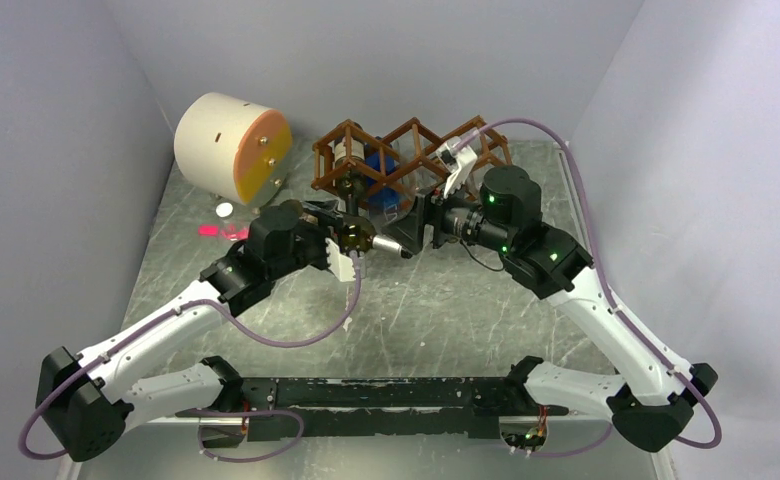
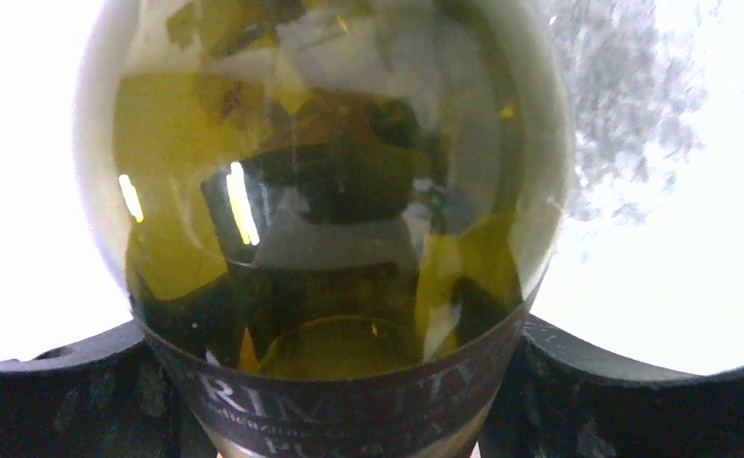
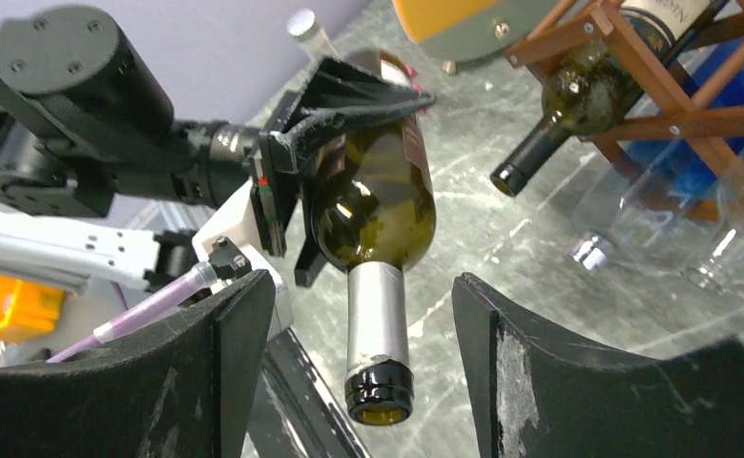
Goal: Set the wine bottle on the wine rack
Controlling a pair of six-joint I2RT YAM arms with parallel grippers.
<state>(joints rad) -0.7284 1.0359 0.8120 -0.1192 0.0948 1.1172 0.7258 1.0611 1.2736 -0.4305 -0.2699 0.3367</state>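
Nearest the lens in the left wrist view: wine bottle (image 2: 330, 239), olive-green shoulder filling the frame, label band at bottom centre, seated between dark fingers (image 2: 53, 401) at lower left and lower right. Left claw (image 3: 363, 186) closed across the bottle body, visible at upper centre of the right wrist view; hold judged secure, with glass bearing on both fingers. Right claw (image 3: 361, 324) spread wide along the bottom of that view, astride the foil-capped neck with a gap on either side; nothing gripped. Bottle held clear of the table (image 3: 502, 219), roughly level, neck toward the right arm. Wine rack (image 3: 721, 117) at upper right, near the held bottle but apart from it; loaded with a second bottle (image 3: 578, 91), neck pointing down-left. Completed, by present layout: pickup, lift, approach to the rack front. Outstanding: choice of a free cell, alignment of the bottle axis with it, insertion, release of the left claw, withdrawal. Cell vacancy not fully readable in the top view, owing to the arms and a blue object (image 1: 381, 165) behind the lattice. Treat progress as roughly midway: no part of the held bottle inside the lattice yet.
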